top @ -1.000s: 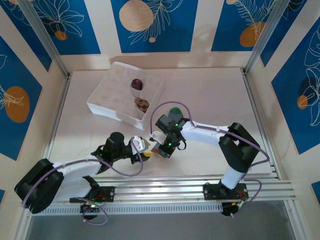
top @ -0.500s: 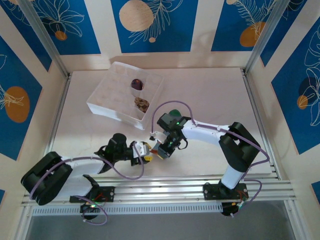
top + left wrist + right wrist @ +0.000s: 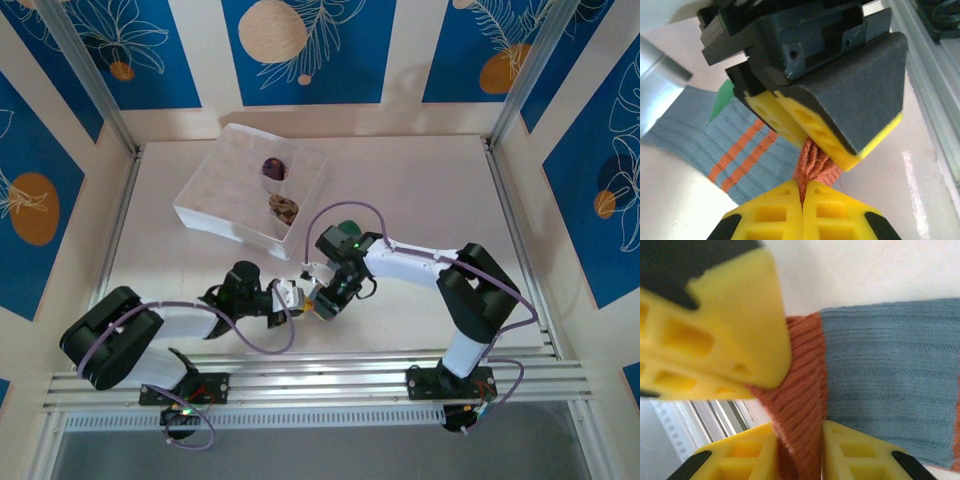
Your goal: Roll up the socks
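Left gripper pinching orange cuff of blue-grey striped sock, right gripper narrowly parted

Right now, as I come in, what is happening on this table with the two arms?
Both arms meet near the front of the table over the blue-grey striped sock, which lies spread out. The left tool is shut on its orange cuff. The right tool has its fingers on either side of the same cuff; whether it presses cannot be told. Two other socks, the purple one and the brown one, sit in the white box farther back.
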You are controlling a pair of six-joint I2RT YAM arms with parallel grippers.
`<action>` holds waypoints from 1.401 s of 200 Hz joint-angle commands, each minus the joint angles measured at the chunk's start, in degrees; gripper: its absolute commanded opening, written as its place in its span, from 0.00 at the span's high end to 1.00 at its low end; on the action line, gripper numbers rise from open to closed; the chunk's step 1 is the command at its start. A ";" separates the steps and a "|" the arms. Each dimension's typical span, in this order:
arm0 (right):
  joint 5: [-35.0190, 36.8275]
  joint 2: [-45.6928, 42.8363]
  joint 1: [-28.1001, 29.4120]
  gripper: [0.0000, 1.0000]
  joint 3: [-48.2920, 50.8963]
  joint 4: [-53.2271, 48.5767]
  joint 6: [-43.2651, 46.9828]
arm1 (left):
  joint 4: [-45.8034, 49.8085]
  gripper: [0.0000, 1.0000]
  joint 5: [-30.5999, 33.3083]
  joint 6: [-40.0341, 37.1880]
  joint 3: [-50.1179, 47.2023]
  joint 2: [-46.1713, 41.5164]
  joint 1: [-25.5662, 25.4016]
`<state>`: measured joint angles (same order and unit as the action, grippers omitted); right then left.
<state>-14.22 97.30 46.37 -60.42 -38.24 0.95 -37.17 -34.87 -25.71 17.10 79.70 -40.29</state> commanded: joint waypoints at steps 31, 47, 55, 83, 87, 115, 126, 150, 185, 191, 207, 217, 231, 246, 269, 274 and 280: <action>-1.30 -6.78 -0.27 0.56 6.62 7.82 -18.22 | -0.99 1.00 -3.91 12.09 1.41 0.95 -1.78; -0.62 -11.58 -0.50 0.54 11.79 13.09 -23.11 | 0.57 1.00 -2.57 15.62 2.20 1.74 -2.56; 0.11 -13.75 -0.85 0.54 14.17 15.13 -25.47 | 1.20 1.00 -1.92 17.87 2.70 2.24 -2.76; 2.21 -19.10 -2.30 0.53 20.75 20.04 -31.03 | 2.71 1.00 -0.89 24.94 5.00 4.79 -3.64; 2.46 -19.60 -2.56 0.53 21.43 20.42 -31.39 | 2.85 1.00 -0.78 25.64 5.39 5.21 -3.94; 3.15 -20.93 -4.53 0.53 24.44 21.70 -32.81 | 3.47 1.00 0.53 31.67 8.00 9.07 -4.47; 3.31 -20.80 -5.22 0.53 24.73 21.72 -32.87 | 5.98 1.00 1.54 34.34 9.95 10.74 -4.53; 3.14 -19.68 -6.96 0.54 24.50 21.72 -32.86 | 17.08 1.00 4.47 39.77 16.67 15.28 -4.51; 3.06 -17.43 -9.09 0.58 22.98 21.29 -33.03 | 14.11 1.00 3.87 43.38 16.59 19.17 -4.46; 3.07 -17.09 -9.18 0.59 22.75 21.21 -33.00 | 13.25 1.00 4.18 43.70 16.15 19.07 -4.47; 3.51 -15.84 -9.26 0.59 22.28 20.96 -33.21 | 13.31 1.00 4.81 43.82 15.77 18.83 -4.53; 4.16 -14.79 -9.36 0.59 21.98 20.61 -33.62 | 13.67 1.00 5.07 43.59 15.88 18.90 -4.50; 5.94 -13.14 -9.70 0.59 21.16 19.35 -34.67 | 14.05 1.00 5.24 43.29 15.86 18.93 -4.50; 7.05 -11.52 -10.12 0.59 20.30 18.22 -35.67 | 13.98 1.00 5.48 42.79 15.86 18.83 -4.62; 8.61 -9.97 -10.28 0.62 19.18 16.31 -36.80 | 13.11 1.00 6.04 40.85 15.87 18.61 -4.68; 8.87 -9.73 -10.33 0.63 19.01 15.86 -36.89 | 13.13 1.00 6.25 40.05 15.95 18.50 -4.63; 9.29 -9.59 -10.33 0.65 18.94 15.09 -37.13 | 13.16 1.00 6.69 39.16 16.07 18.27 -4.63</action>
<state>-8.71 86.00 36.51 -40.21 -19.03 -34.22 -24.86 -30.59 16.16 34.13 97.95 -44.45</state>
